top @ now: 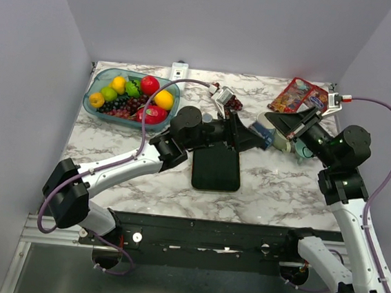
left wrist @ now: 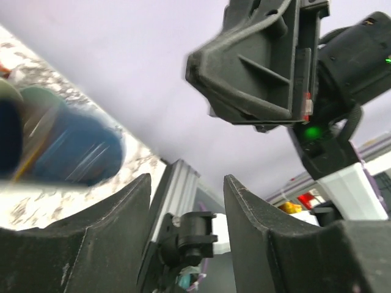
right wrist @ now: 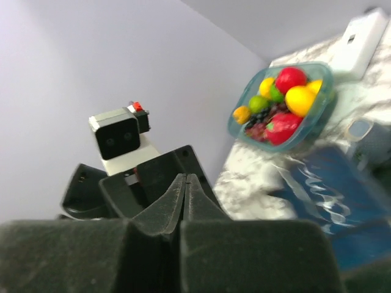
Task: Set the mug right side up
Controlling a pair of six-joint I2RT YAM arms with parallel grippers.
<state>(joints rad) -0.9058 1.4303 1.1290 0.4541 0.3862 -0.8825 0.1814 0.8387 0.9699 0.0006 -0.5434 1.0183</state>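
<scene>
- One mug (top: 268,127) lies right of the table's middle, toward the far-right corner, between the two claws; blur in both wrist views hides whether it is tipped, inverted or off the marble
- Left gripper (left wrist: 186,183) has its fingers spread with nothing between them, the mug off to one side
- Right gripper (right wrist: 184,186) has its pads pressed together on nothing, the mug beside it
- Step, as I judge it: lining up on the mug, no grasp yet
- Next move calls for one claw squarely on the wall or handle, then a rotation
- Fruit bowl (top: 132,97) sits at the far-left corner, well apart
</scene>
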